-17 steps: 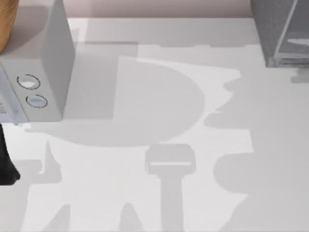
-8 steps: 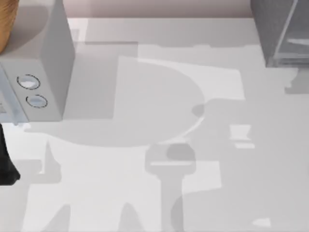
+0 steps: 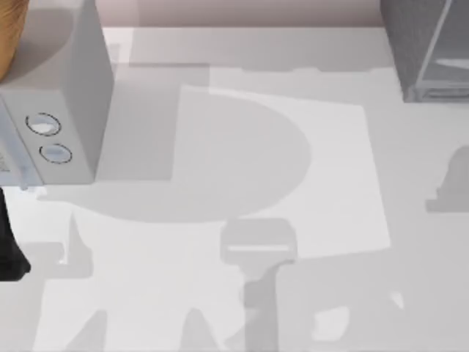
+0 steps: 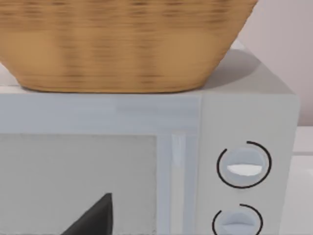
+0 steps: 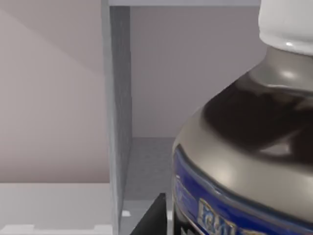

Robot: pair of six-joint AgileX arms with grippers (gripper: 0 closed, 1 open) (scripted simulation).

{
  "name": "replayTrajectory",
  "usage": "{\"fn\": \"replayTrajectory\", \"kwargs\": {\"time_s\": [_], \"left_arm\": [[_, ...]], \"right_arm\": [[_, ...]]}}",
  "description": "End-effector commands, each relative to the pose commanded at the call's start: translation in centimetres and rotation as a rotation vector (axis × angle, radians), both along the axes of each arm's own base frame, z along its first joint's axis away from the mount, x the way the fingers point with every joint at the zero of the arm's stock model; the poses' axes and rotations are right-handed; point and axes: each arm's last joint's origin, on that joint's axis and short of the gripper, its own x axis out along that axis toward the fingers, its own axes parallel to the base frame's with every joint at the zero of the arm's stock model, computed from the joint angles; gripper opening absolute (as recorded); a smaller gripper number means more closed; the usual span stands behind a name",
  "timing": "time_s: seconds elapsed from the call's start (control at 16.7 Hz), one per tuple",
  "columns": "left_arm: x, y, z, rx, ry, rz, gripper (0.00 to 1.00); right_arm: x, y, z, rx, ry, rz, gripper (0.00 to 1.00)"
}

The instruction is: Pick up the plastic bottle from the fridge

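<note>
Dark, blue-labelled, seemingly white-capped bottle (image 5: 244, 161)

The table (image 3: 220, 293) is a plain white surface crossed by soft grey shadows. At its far right corner stands the fridge (image 3: 418, 51), a dark grey cabinet with a glassy panel edged in pale grey. On the left side stands a lighter grey box (image 3: 66, 95) with two round dials (image 3: 44, 125) on its front. A black shape (image 3: 11, 249) shows at the left edge, just in front of that box; what it is cannot be told.
</note>
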Motion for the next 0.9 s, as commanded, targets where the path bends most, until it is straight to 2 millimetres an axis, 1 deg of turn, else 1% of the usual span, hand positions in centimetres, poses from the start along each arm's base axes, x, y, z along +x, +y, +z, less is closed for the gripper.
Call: {"fn": "replayTrajectory", "kwargs": {"time_s": [0.18, 0.36, 0.48, 0.6, 0.9], "left_arm": [[0.0, 0.0, 0.0, 0.000, 0.000, 0.000, 1.00], [0.0, 0.0, 0.0, 0.000, 0.000, 0.000, 1.00], [0.0, 0.0, 0.0, 0.000, 0.000, 0.000, 1.00], [0.0, 0.0, 0.0, 0.000, 0.000, 0.000, 1.00], [0.0, 0.0, 0.0, 0.000, 0.000, 0.000, 1.00]], "right_arm": [[-3.6, 0.7, -2.4, 0.004, -0.006, 0.003, 0.00], [-5.5, 1.1, -5.0, 0.007, 0.000, 0.007, 0.00], [-6.0, 1.2, -6.3, 0.007, 0.008, 0.009, 0.00], [-6.2, 1.3, -7.1, 0.007, 0.013, 0.011, 0.00], [-6.2, 1.3, -7.3, 0.007, 0.014, 0.011, 0.00]]}}
